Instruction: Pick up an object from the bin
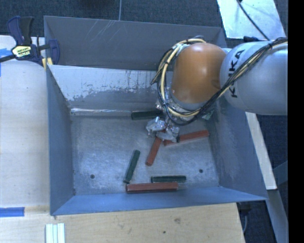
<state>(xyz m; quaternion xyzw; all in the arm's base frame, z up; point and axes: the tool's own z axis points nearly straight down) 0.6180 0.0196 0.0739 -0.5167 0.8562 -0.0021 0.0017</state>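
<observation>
Upper end of slanted red-brown stick (151, 156) just beneath the claw (163, 128)

Gripper and stick ends tucked under the orange cover

The orange cover (195, 72) and its cables (161, 85) hide most of the gripper (162, 128), leaving only its grey metal tip in view, and whether it grips anything cannot be told. The upper ends of a slanting red-brown stick (152, 153) and a level red-brown stick (192, 135) run under that tip, so where they meet, and whether the gripper touches them, is unclear. The dark green stick (143, 115) by the back wall loses its right end behind the cables. The arm (258, 80) is cut off at the right, its lettering is partly crossed by cables, and it covers the far right corner of the bin (61, 135).
</observation>
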